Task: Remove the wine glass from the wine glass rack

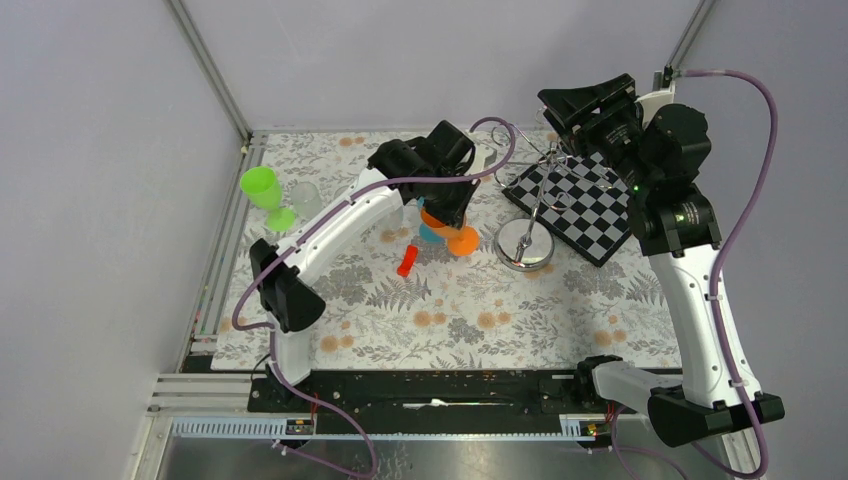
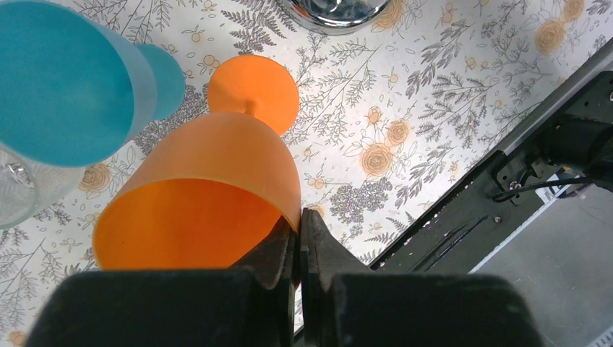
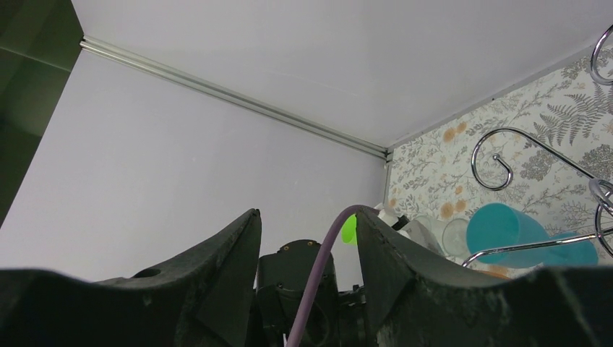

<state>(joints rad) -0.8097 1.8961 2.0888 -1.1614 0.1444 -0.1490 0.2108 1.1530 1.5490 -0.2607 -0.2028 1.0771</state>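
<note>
Left claw is pressed together on the rim of the orange wine glass, one finger inside the bowl, probably to carry it by the lip. The glass is just left of the wine glass rack base, clear of its wire arms, beside a teal glass. Right claw is spread and empty near the rack top, likely on standby.

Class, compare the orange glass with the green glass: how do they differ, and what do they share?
The orange glass is pinched at its rim by the left gripper; the green glass stands free. The orange glass is beside the rack; the green glass is far to its left. Both are stemmed with a round foot.
</note>
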